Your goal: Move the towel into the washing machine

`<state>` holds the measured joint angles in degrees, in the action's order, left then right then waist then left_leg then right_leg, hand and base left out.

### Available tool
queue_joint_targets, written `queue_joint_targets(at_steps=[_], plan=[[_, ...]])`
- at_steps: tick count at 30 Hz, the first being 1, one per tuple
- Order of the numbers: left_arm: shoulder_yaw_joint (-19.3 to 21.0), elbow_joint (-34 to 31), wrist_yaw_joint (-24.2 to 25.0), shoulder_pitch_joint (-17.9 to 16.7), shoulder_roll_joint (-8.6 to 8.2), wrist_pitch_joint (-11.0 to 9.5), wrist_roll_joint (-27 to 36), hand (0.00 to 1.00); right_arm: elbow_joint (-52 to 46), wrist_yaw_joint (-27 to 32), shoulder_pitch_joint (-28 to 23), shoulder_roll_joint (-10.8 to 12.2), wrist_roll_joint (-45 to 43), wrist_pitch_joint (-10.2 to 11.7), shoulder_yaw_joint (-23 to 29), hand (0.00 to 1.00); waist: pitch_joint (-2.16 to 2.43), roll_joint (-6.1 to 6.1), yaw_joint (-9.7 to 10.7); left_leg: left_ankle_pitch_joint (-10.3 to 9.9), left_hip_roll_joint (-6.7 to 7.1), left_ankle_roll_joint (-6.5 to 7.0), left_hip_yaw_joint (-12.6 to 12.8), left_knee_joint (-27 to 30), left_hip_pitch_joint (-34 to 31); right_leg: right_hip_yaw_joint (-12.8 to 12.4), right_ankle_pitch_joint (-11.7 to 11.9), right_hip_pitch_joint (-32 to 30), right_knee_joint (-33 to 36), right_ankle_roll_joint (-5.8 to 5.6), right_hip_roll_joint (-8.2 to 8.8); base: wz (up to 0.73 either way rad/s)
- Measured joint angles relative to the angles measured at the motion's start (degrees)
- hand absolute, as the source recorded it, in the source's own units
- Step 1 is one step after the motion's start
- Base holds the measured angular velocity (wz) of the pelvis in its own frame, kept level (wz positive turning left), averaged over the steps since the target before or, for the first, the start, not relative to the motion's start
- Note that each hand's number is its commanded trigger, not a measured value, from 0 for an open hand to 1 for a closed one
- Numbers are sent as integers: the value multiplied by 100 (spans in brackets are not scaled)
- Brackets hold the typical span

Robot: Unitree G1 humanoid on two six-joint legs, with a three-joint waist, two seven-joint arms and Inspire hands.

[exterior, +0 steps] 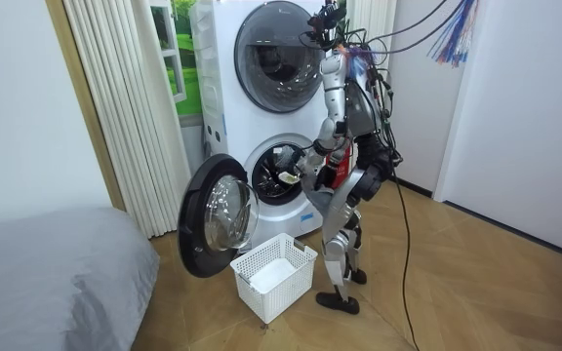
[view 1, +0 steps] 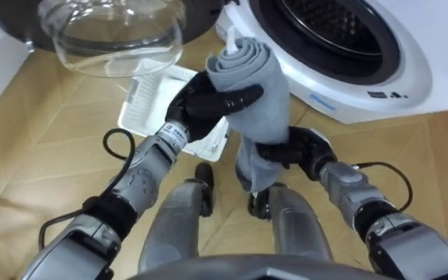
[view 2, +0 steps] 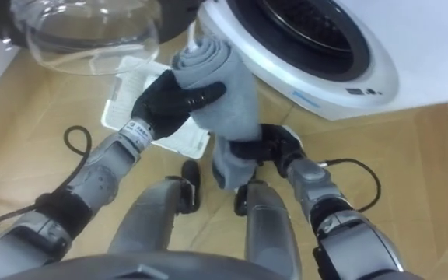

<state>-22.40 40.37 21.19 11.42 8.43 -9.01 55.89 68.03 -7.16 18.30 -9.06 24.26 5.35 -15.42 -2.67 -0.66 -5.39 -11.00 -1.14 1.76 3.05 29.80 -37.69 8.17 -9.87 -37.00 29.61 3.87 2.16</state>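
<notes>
Presently the robot stands on the wooden floor (view 1: 53, 124) directly in front of the washing machine (view 1: 411, 74), facing it, knees slightly bent. The machine's round door (view 1: 115, 35) is swung fully open to the left, its clear glass bowl facing the robot. The dark drum opening (view 1: 325, 31) is exposed on the far right.

Task item: the grey towel (view 1: 271, 78) is rolled into a thick upright bundle. It is held in the air in front of the robot's body, above its feet and just short of the machine's front. It is not inside the drum.

Left hand (view 1: 201, 105): raised to the upper part of the roll, with dark fingers (view 1: 243, 99) wrapped around it from the left and grasping it.

Right hand (view 1: 302, 148): lower and on the right, with its fingers curled round the bottom part of the same roll where the cloth hangs down. Both hands therefore grip the towel, one above the other.

Surroundings: a white slatted basket (view 1: 146, 101) sits on the floor to the left, just below the open door. From across the room, a second front-loading machine (exterior: 271, 54) is stacked on top of the first. A pale pleated curtain (exterior: 125, 107) hangs to the left of the machines, and a grey bed (exterior: 47, 273) occupies the near left corner, well apart from the robot.
</notes>
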Motion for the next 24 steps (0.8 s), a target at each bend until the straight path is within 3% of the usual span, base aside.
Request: queue_joint_targets(at_steps=[5, 9, 15, 20, 24], plan=[[548, 723, -993, -336, 332, 23, -1582, 0, 390, 327, 368, -463, 1246, -264, 659, 100, -8, -22, -169, 127, 198, 10, -197, -116, -25, 223, -81, -12, 41, -21, 166, 29], [669, 849, -1538, -540, 324, 262, -2475, 0, 572, 508, 497, -780, 1442, -386, 795, 100, -13, -28, -281, 144, 280, 31, -341, -96, -108, 391, -182, -39, 144, -44, 289, 27], [672, 619, -1861, -545, 321, 285, -2957, 0, 580, 436, 640, -868, 2034, -434, 793, 100, -25, -40, -311, 150, 424, 43, -488, 159, -529, 528, -357, -444, 562, -51, 490, 22], [713, 524, -2050, -515, 234, 428, -3125, 0, 583, 310, 713, -898, 2597, -659, 792, 100, -55, -16, -383, 156, 596, 53, -529, 328, -756, 574, -577, -744, 1008, -42, 731, 21], [713, 525, -2081, -515, 235, 518, -3123, 0, 711, 114, 765, -911, 3275, -804, 761, 100, -82, 23, -459, 154, 605, 51, -512, 352, -822, 611, -631, -821, 1137, -12, 780, 10]])
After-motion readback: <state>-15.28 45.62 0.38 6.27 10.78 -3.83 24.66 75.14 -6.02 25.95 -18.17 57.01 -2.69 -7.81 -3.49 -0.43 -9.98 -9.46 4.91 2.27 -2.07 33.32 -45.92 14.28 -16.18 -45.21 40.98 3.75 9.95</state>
